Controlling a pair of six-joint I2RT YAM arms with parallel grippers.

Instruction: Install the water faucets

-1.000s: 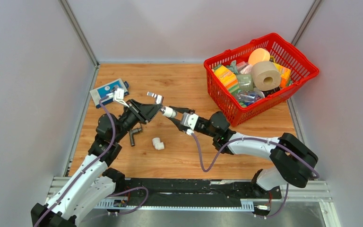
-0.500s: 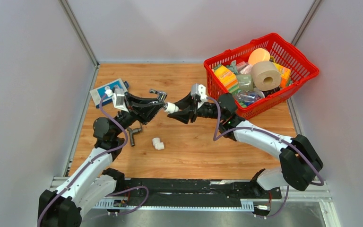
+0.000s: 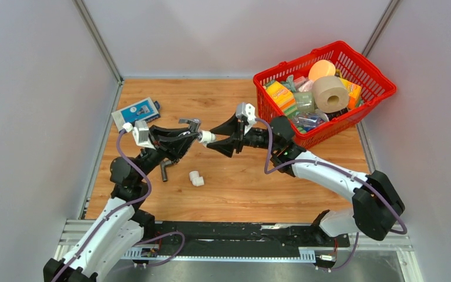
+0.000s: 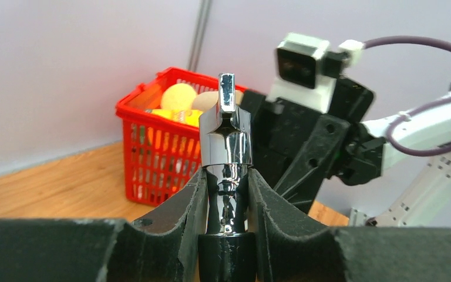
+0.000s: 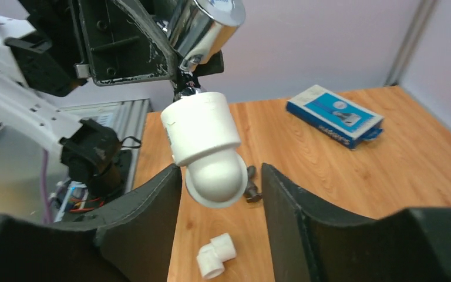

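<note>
Holding of the chrome faucet (image 4: 225,141) above the middle of the bench (image 3: 223,100), a white elbow fitting (image 5: 202,138) seated on its end.

The chrome faucet is clamped at its smooth body by the left gripper (image 4: 225,182), whose fingers are pressed tight against both sides of it, the small handle pointing back towards the palm. The right gripper (image 5: 222,170) is seen partly open around the white elbow fitting, with a clear gap at one finger, so nothing is gripped by it. The dark grey faucet (image 3: 165,170) is lying on the bench near the left edge, and a second white elbow (image 3: 196,178) just beside it. A blue box (image 3: 136,111) is placed towards the far left corner, and a red basket (image 3: 298,59) at the far right corner.
</note>
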